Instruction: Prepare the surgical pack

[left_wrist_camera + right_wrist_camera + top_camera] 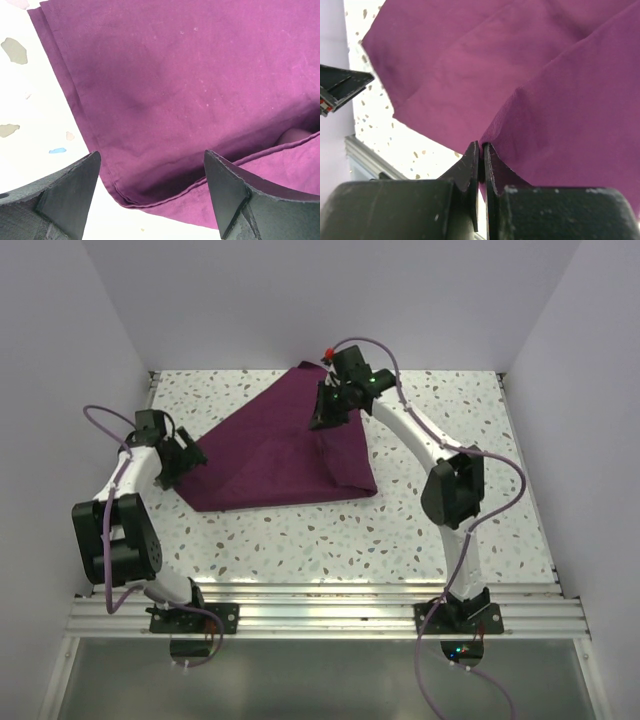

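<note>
The surgical pack shows as a dark purple cloth [270,460] lying partly folded on the speckled table, with nothing of its contents visible. My right gripper [326,418] is shut on a fold of the cloth [470,65] and holds it raised near the back corner; the pinch [481,146] shows in the right wrist view. My left gripper [190,460] is open at the cloth's left corner. In the left wrist view its jaws [151,155] stand wide apart, just above the layered hem of the cloth [190,85], touching nothing.
The speckled white table [450,530] is boxed in by pale walls on the left, back and right. An aluminium rail [330,612] runs along the near edge, with both arm bases on it.
</note>
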